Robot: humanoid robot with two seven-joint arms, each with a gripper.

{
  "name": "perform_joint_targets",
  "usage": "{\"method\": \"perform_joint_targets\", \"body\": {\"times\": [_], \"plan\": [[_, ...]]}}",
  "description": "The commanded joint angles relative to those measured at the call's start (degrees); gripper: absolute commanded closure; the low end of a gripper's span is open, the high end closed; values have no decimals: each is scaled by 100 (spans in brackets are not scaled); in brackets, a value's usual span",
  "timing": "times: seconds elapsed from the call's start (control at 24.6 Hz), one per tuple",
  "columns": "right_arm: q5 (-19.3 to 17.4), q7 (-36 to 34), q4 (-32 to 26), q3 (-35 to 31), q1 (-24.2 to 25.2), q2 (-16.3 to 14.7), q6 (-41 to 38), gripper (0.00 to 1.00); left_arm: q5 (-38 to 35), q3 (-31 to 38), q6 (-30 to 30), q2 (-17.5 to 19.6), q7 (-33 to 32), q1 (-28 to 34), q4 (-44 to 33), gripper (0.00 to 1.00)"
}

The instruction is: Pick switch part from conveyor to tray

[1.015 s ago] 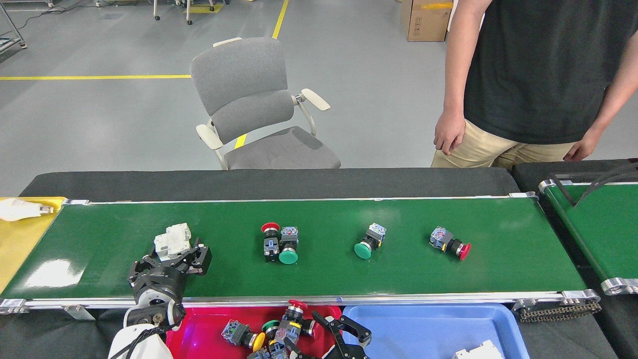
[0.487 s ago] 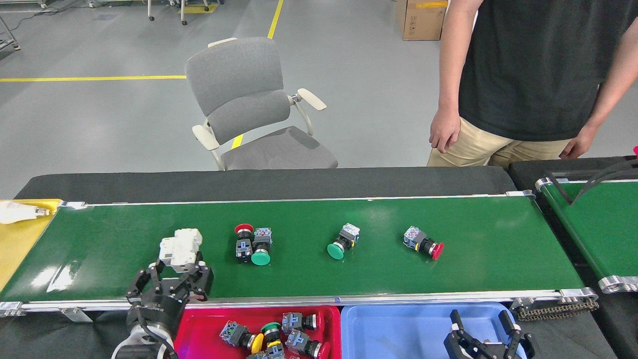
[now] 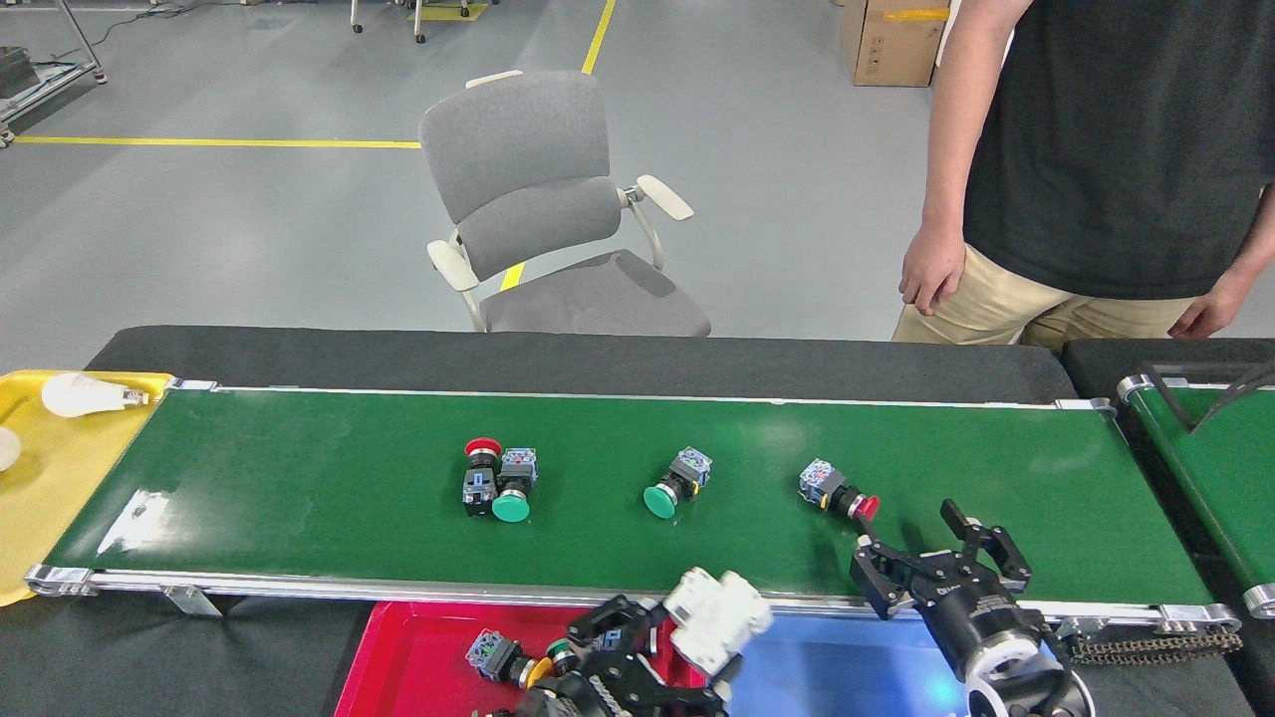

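Head view: left gripper [image 3: 665, 625] fingers clamped on white switch part [image 3: 715, 618] over trays; right gripper [image 3: 934, 558] fingers wide apart.

Glossy green conveyor [image 3: 299, 478], silver metal rails [image 3: 398, 590]

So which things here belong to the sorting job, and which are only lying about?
Job:
- conveyor
- red tray, blue tray
- four switches on the belt: paired red and green, lone green, lone red
- white part, held by left gripper
- right gripper, open

Lying about:
- chair
- yellow tray with bulb
- cardboard box
- person
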Motion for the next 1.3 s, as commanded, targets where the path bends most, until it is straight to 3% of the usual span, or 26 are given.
{"method": "perform_joint_targets", "body": {"times": [0.0,0.08,0.28,0.32,0.41,0.45,0.49,0.57,0.69,0.81,0.97,1.01,1.06,1.1,1.14,1.26], "plan": [[-19,46,248,182,-332,-13,-245,0,-7,-34,188,-62,-200,-34,-46,27],[-36,37,520,428,-578,-13,-263,0,2,-113,496,-88,-200,-34,-55,3],[-247,99,661,814,-701,-13,-430,1,46,-78,602,-88,-200,-34,-117,1],[-238,143,661,858,-701,-22,-430,5,46,-52,602,-80,-191,-52,-126,1],[-186,151,652,990,-701,-66,-439,35,46,124,637,-71,-173,-52,-187,1],[-186,151,652,1052,-710,-92,-439,57,46,309,733,-80,-164,-52,-222,1],[-186,151,652,1078,-710,-154,-447,71,46,493,962,-80,-164,-52,-266,1],[-194,151,644,1113,-710,-215,-465,88,46,915,1770,-62,-156,-78,-354,1],[-212,108,617,1113,-701,-224,-482,98,20,1864,2755,8,-138,-149,-345,1],[-221,99,512,1122,-701,-206,-491,98,11,2743,2755,193,72,-70,-275,1],[-221,108,-183,1315,-429,-162,-1098,98,11,3227,2324,650,477,45,50,1],[-221,108,-341,1377,-306,-145,-1177,97,11,3341,2175,667,477,45,103,1],[-221,108,-596,1535,-104,-101,-1318,83,37,3490,1955,685,477,36,156,1],[-221,90,-815,1720,81,-48,-1485,49,37,3578,1771,720,477,36,200,1],[-230,38,-1000,1860,265,4,-1598,4,37,3640,1604,799,477,36,252,1],[-230,-86,-1246,1983,511,145,-1775,0,99,3657,1340,931,477,-43,525,1]]}}
